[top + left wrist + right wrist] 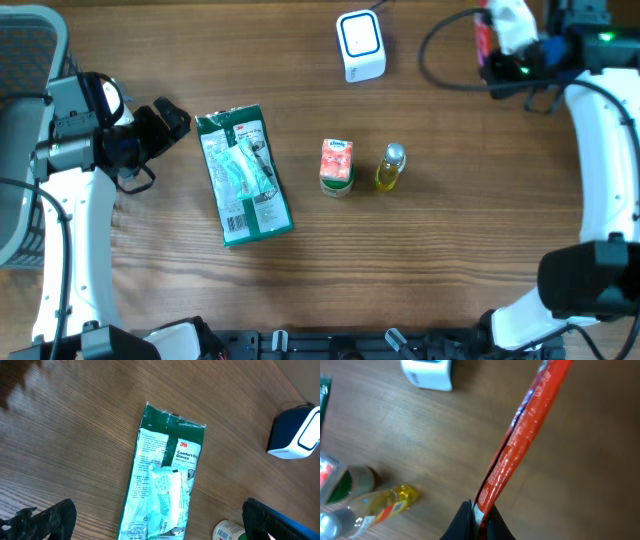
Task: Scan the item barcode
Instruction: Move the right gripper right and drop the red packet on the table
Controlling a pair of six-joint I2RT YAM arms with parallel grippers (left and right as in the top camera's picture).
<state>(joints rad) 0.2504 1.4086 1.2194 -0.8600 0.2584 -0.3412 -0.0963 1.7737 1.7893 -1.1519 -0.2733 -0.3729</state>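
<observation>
My right gripper (505, 58) is at the far right of the table, shut on the lower edge of a thin red packet (484, 38). In the right wrist view the red packet (525, 430) rises edge-on from the closed right gripper (480, 516); no barcode shows on it. The white scanner with a blue face (360, 45) stands at the back centre, left of the packet, and appears as scanner (427, 372) and scanner (295, 432). My left gripper (160, 130) is open at the left, beside the green gloves pack (243, 175). Its jaws stand wide, above the table and left of the pack (165, 480).
A small red box on a round green tub (337, 165) and a small yellow bottle (390, 168) stand mid-table. The yellow bottle (380, 505) lies below and left of the red packet in the right wrist view. A black cable (440, 60) loops near the right arm.
</observation>
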